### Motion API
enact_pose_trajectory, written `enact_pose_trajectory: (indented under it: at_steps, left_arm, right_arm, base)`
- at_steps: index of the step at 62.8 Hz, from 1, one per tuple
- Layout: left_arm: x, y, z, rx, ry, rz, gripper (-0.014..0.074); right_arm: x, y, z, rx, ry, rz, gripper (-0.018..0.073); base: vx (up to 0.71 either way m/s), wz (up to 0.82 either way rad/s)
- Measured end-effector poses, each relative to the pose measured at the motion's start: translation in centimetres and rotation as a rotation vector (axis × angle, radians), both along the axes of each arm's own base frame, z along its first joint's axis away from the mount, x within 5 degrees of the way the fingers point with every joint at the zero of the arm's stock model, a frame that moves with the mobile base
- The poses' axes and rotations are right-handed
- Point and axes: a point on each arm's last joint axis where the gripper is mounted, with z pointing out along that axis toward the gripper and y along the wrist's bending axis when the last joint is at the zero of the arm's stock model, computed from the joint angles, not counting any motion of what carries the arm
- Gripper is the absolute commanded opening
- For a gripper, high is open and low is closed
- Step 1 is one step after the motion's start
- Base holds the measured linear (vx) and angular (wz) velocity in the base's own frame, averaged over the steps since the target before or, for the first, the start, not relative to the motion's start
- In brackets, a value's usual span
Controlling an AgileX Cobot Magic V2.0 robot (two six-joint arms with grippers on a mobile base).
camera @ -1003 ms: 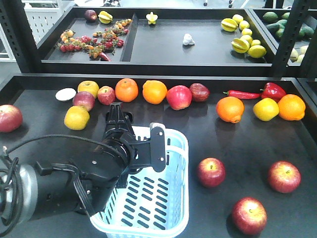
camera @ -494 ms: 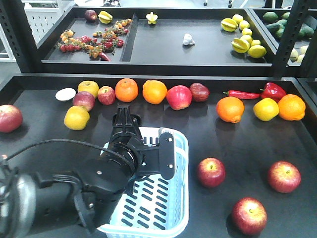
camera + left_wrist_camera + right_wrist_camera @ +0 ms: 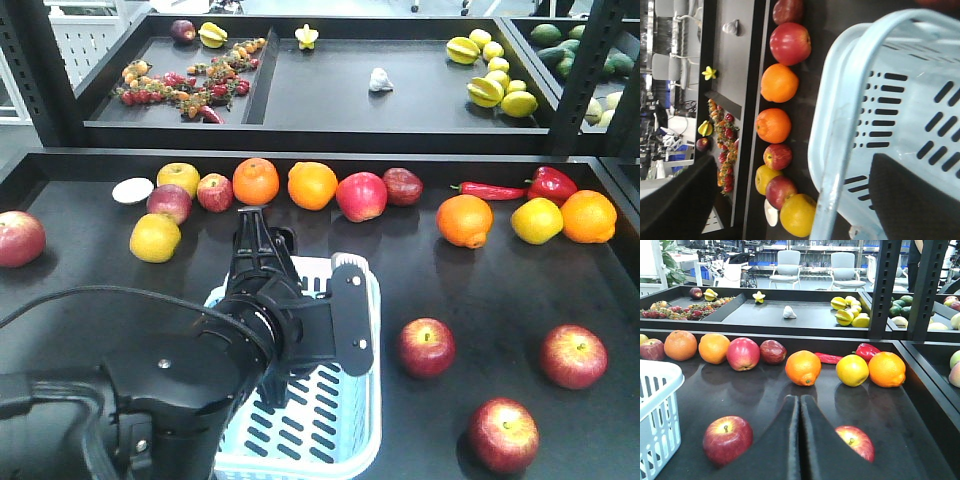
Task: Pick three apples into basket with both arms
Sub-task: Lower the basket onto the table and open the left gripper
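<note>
Dark-red apples (image 3: 427, 347): three, all on the black table (image 3: 500, 290), right of the basket and apart from it. One sits nearest the basket, a second apple (image 3: 574, 356) lies further right, and a third apple (image 3: 504, 434) is closest to the camera.

Basket (image 3: 335, 420): one, pale blue, standing upright.

Arms: only the left arm (image 3: 190, 390) shows in the front view. The right one shows just its gripper in its own wrist view.

Left gripper (image 3: 252, 228): jaws spread, holding nothing. In the left wrist view one of its fingers (image 3: 910, 200) is over the basket interior, with the basket handle (image 3: 840, 150) between the two fingers.

Right gripper (image 3: 799, 401): fingers pressed together, empty, low over the table. Two of the apples lie either side of it, not touching.

Versus a second ago, the left arm has lifted and moved back and a little right, and its wrist bracket (image 3: 350, 315) now covers more of the basket. Basket and apples are unmoved.

Around: four oranges (image 3: 256, 181), two red peppers (image 3: 550, 183) and a pinkish-red apple (image 3: 361, 196) sit along the back row, well clear of the grippers. The left arm blocks the basket's left half from the front camera, so I cannot tell what is under it.
</note>
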Motion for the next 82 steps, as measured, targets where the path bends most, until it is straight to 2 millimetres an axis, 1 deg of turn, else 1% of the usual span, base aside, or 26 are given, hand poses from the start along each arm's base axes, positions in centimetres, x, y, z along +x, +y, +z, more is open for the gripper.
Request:
enact_pose_trajectory:
  at_steps: [16, 21, 28, 42, 53, 63, 66, 70, 77, 82]
  left_arm:
    - [-1.8, 0.2, 1.0, -0.029, 0.079, -0.017, 0.0594]
    - [-2.3, 0.6, 1.7, -0.076, 0.108, -0.006, 0.0594]
    - [-3.2, 1.6, 3.5, -0.169, 0.130, 0.014, 0.0594]
    - [-5.4, 4.9, 7.8, -0.412, 0.161, 0.077, 0.0589]
    - [-7.8, 8.3, 11.2, -0.612, 0.176, 0.085, 0.0585]
    - [-9.9, 11.4, 13.5, -0.776, 0.185, 0.083, 0.0585]
    - [-10.5, 12.4, 13.7, -0.822, 0.183, 0.085, 0.0585]
    - [-11.2, 13.7, 13.5, -0.869, 0.185, 0.094, 0.0585]
    - [-12.6, 16.1, 12.0, -0.960, 0.206, 0.124, 0.0585]
    - [-13.5, 17.3, 10.7, -1.035, 0.230, 0.134, 0.0585]
  right_arm:
    - [0.0, 0.0, 0.0, 0.000, 0.000, 0.000, -0.0010]
    - [0.0, 0.0, 0.0, 0.000, 0.000, 0.000, -0.0010]
    - [0.0, 0.0, 0.0, 0.000, 0.000, 0.000, -0.0010]
    - [0.0, 0.0, 0.0, 0.000, 0.000, 0.000, -0.0010]
    - [0.0, 0.0, 0.0, 0.000, 0.000, 0.000, -0.0010]
    - [0.0, 0.0, 0.0, 0.000, 0.000, 0.000, -0.0010]
    - [0.0, 0.0, 0.0, 0.000, 0.000, 0.000, -0.0010]
    - [0.0, 0.0, 0.0, 0.000, 0.000, 0.000, -0.0010]
    - [0.0, 0.0, 0.0, 0.000, 0.000, 0.000, -0.0010]
    - [0.0, 0.0, 0.0, 0.000, 0.000, 0.000, -0.0010]
  base:
    - [0.00, 0.00]
    - [0.00, 0.00]
    - [0.00, 0.00]
    - [0.00, 0.00]
    - [0.00, 0.00]
    - [0.00, 0.00]
    - [0.00, 0.00]
    - [0.00, 0.00]
    - [0.00, 0.00]
    - [0.00, 0.00]
